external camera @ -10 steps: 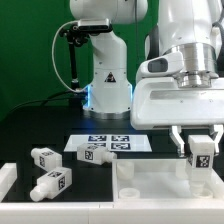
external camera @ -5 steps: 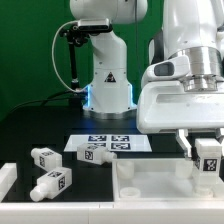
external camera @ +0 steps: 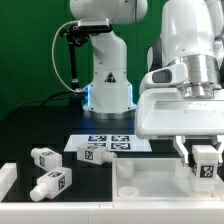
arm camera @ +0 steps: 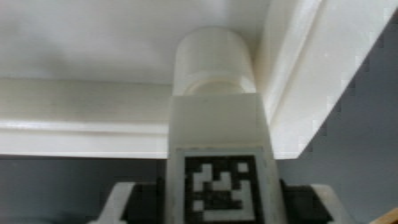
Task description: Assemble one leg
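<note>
My gripper (external camera: 203,160) is shut on a white leg (external camera: 204,158) with a black marker tag, held upright over the right part of the white tabletop piece (external camera: 150,180). In the wrist view the leg (arm camera: 217,110) runs from between my fingers (arm camera: 139,200) toward the inner corner of the tabletop piece (arm camera: 107,60). Its rounded end sits at or just above that corner. Three more tagged white legs lie on the exterior view's left: one (external camera: 44,157), one (external camera: 53,183) and one (external camera: 96,155).
The marker board (external camera: 110,143) lies flat behind the tabletop piece. The robot base (external camera: 108,75) stands at the back. A white bar (external camera: 6,180) lies at the far left edge of the exterior view.
My gripper has moved with the leg toward the exterior view's right and slightly down, closer to the tabletop piece's corner. The loose legs have not moved.
</note>
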### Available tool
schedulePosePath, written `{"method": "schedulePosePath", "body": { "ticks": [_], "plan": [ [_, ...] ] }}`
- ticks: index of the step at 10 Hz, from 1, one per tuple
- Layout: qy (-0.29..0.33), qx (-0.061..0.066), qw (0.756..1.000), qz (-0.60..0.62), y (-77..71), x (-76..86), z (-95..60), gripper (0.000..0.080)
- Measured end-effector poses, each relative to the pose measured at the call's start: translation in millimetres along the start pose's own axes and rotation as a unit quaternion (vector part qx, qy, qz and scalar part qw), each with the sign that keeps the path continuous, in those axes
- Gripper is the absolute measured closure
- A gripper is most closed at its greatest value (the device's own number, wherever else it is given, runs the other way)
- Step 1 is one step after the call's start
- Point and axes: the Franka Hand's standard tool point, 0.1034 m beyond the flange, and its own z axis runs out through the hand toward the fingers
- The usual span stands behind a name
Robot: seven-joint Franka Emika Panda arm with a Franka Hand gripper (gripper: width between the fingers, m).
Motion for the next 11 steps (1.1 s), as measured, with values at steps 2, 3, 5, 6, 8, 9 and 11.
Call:
{"method": "schedulePosePath", "body": {
  "ticks": [2, 3, 5, 6, 8, 9, 11],
  "plan": [
    [0.004, -0.003, 1.0, 0.001, 7.8, 1.0, 0.8, 0.0515],
    [0.004, -0.002, 1.0, 0.001, 6.6, 0.9, 0.7, 0.0515],
    [-0.049, 0.003, 0.999, 0.01, 12.4, 9.8, -6.8, 0.0272],
    [-0.066, 0.006, 0.998, 0.017, 15.7, 18.2, -10.7, 0.0272],
    [-0.161, 0.018, 0.986, 0.029, 13.3, 22.5, -9.5, 0.0158],
    [-0.202, 0.021, 0.979, 0.036, 10.8, 23.6, -10.1, 0.0158],
    [-0.259, 0.022, 0.965, 0.042, 8.2, 18.5, -3.6, 0.0151]
  ]
}}
